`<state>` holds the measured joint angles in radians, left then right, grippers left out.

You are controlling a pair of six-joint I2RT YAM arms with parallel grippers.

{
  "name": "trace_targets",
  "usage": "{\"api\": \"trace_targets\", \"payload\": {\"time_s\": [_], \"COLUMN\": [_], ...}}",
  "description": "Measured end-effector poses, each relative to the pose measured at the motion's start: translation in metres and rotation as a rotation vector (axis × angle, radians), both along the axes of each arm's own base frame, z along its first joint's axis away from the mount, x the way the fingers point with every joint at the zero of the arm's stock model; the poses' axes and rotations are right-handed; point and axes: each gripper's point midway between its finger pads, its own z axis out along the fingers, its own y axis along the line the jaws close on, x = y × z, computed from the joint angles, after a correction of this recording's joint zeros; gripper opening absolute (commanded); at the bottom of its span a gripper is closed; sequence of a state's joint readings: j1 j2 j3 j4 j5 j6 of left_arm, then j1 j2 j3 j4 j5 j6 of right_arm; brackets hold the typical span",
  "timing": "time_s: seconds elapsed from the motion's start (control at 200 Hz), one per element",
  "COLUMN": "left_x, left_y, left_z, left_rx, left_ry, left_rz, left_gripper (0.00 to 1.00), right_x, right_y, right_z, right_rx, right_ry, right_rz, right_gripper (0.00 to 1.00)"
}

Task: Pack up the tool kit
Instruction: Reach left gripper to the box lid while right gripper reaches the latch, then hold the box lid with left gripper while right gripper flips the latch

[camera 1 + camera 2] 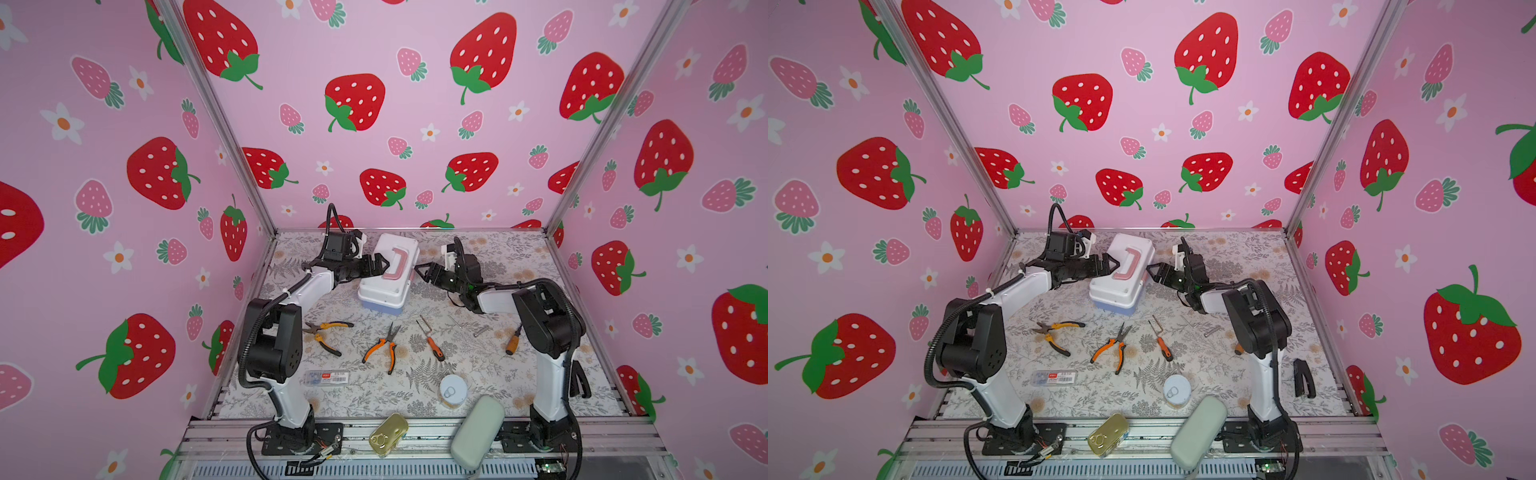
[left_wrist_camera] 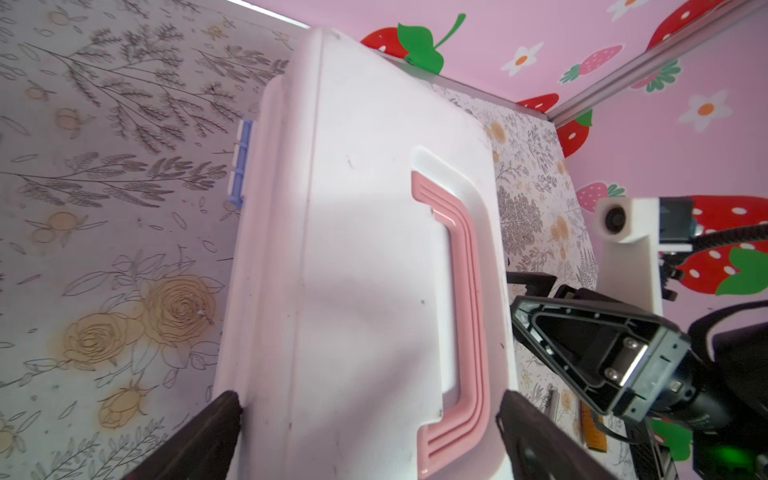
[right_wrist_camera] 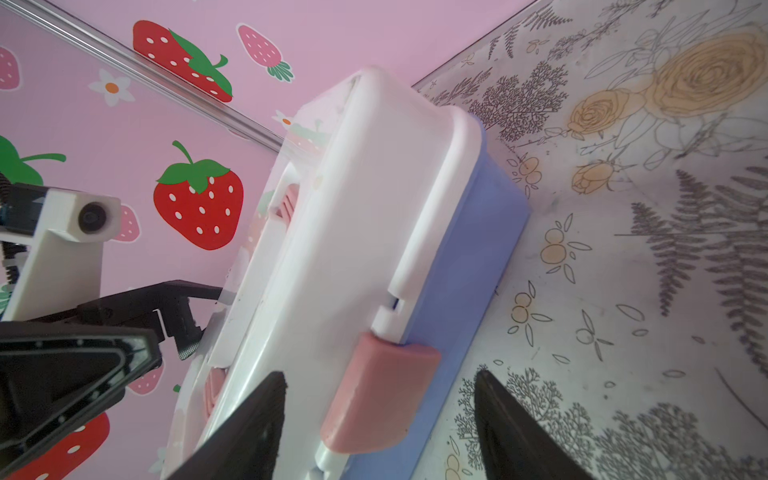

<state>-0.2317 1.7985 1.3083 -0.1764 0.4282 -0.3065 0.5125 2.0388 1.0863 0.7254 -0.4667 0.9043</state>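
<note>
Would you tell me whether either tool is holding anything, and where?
Nothing appears held: the left tool straddles the tool kit's lid, the right tool its pink latch.

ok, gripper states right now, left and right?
Left gripper: open, jaws astride the tool kit at its lid, no clear grip.
Right gripper: open, jaws either side of the pink latch, not gripping it.
</note>
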Motion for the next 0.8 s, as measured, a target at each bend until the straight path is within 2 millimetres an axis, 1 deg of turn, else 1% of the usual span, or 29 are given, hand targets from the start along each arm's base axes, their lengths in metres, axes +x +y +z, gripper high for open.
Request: {"api": "trace_targets", "payload": {"time_s": [0.055, 0.125, 0.235, 0.31, 0.445, 0.545, 0.8], "left_x": [-0.001, 0.002, 0.015, 0.023, 0.027, 0.027, 0.029], "left_y": [-0.004, -0.005, -0.007, -0.01, -0.011, -0.009, -0.012], "left_z": [-0.003, -0.007, -0.011, -0.014, -0.019, -0.023, -0.021], "left_rx": [0.043, 0.105, 0.19, 0.223, 0.257, 0.269, 0.268], "left_ry": [0.005, 0.013, 0.019, 0.022, 0.033, 0.047, 0.046], "left_rz": [-0.003, 0.004, 0.015, 0.015, 0.009, 0.01, 0.017], "left_gripper": [0.99, 0.99, 0.99, 0.99, 1.0, 0.97, 0.85], "right_x": [0.0, 0.001, 0.005, 0.005, 0.006, 0.006, 0.002], "right_y": [-0.001, -0.004, -0.01, -0.013, -0.015, -0.016, -0.012], "right_z": [0.0, 0.0, 0.0, 0.001, 0.003, 0.003, 0.005], "right_rx": [0.001, 0.005, 0.008, 0.01, 0.016, 0.018, 0.04], "right_ry": [0.002, 0.004, 0.006, 0.006, 0.005, 0.007, 0.01], "right_rz": [0.004, 0.006, 0.0, 0.001, 0.011, 0.017, 0.051], "right_gripper": [0.74, 0.74, 0.73, 0.71, 0.68, 0.68, 0.7]}}
